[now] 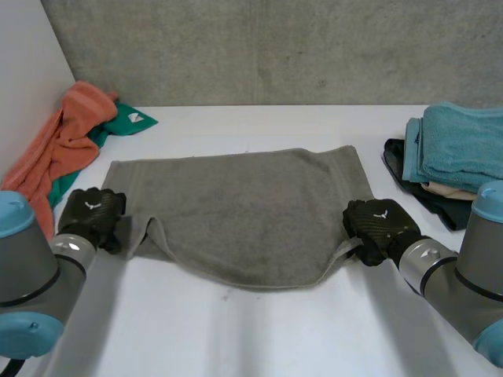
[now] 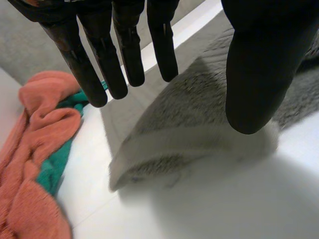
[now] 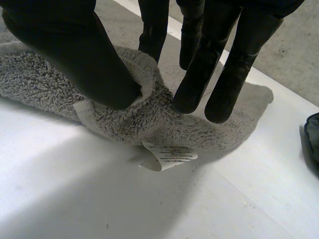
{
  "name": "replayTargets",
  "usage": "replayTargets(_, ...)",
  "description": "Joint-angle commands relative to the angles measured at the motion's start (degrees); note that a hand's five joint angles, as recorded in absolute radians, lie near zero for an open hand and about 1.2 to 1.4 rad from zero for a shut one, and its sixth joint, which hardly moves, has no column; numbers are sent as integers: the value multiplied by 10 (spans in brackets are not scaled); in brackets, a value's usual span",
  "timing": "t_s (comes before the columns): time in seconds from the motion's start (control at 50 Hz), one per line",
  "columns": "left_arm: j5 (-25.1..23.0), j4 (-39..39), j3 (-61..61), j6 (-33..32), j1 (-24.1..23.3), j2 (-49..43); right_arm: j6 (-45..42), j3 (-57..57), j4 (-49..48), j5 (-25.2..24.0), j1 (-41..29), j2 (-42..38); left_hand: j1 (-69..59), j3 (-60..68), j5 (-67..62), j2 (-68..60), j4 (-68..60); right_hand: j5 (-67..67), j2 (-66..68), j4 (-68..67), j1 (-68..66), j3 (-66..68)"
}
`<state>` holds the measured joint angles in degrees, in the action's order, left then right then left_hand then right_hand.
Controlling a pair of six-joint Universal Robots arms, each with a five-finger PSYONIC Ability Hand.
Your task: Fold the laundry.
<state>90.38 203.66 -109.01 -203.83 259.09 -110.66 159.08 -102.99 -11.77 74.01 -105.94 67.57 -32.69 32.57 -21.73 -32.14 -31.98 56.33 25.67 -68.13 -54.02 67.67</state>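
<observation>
Grey towel (image 1: 244, 212) spread across white worktop (image 1: 259, 330), right hand (image 1: 377, 226) clamped round its near right corner, left hand (image 1: 93, 214) wide and straight over slightly raised near left corner, holding nothing

head camera looks down at table (image 1: 251, 330); 2 wrist cameras close on towel (image 1: 244, 212)

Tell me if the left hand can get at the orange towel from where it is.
Probably yes. The orange towel lies close by the left hand with only bare table between, and the hand is open above the grey towel.
</observation>
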Motion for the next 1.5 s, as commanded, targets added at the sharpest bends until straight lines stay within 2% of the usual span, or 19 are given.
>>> replayTargets(0.02, -6, -5, 3, 0, -30, -3, 0, 0, 1, 0, 0, -2, 6, -5, -4, 1, -1, 137, 543, -119, -260, 123)
replayTargets(0.34, -4, -6, 36, 5, -35, -37, -1, -2, 2, 0, 0, -2, 8, -7, -2, 2, 1, 137, 543, -119, -260, 123)
replayTargets(0.52, -1, -6, 35, 7, -47, -29, -2, -3, 2, -1, 1, -2, -133, 135, -143, -139, -140, 137, 543, -119, -260, 123)
replayTargets(0.8, 3, -4, 43, 14, -38, -5, -2, -5, 3, -1, 0, 0, -123, 125, -133, -129, -130, 137, 543, -119, -260, 123)
replayTargets(1.04, 62, -7, 41, 8, -39, 0, -10, -7, 3, 0, 0, 1, -181, 182, -190, -186, -188, 137, 543, -119, -260, 123)
replayTargets(1.2, 67, -23, 21, -41, -39, 39, -29, -9, 3, 3, -2, 5, -218, 219, -227, -223, -225, 137, 543, -119, -260, 123)
replayTargets(1.26, 66, -36, 6, -67, -39, 55, -30, -9, 4, 2, -3, 7, -305, 306, -314, -310, -312, 137, 543, -119, -260, 123)
replayTargets(1.28, 66, -48, -3, -83, -39, 67, -32, -8, 5, 3, -4, 8, -398, 400, -408, -404, -405, 137, 543, -119, -260, 123)
replayTargets(1.32, 66, -57, -13, -97, -39, 76, -36, -6, 8, 6, -4, 11, -465, 466, -474, -470, -472, 137, 543, -119, -260, 123)
replayTargets(1.4, 65, -89, -41, -140, -39, 107, -80, 1, 32, 17, -4, 27, -473, 474, -483, -479, -480, 137, 543, -119, -260, 123)
replayTargets(1.5, 64, -136, -87, -204, -37, 161, -192, 20, 132, 35, 1, 63, -473, 474, -483, -479, -480, 137, 543, -119, -260, 123)
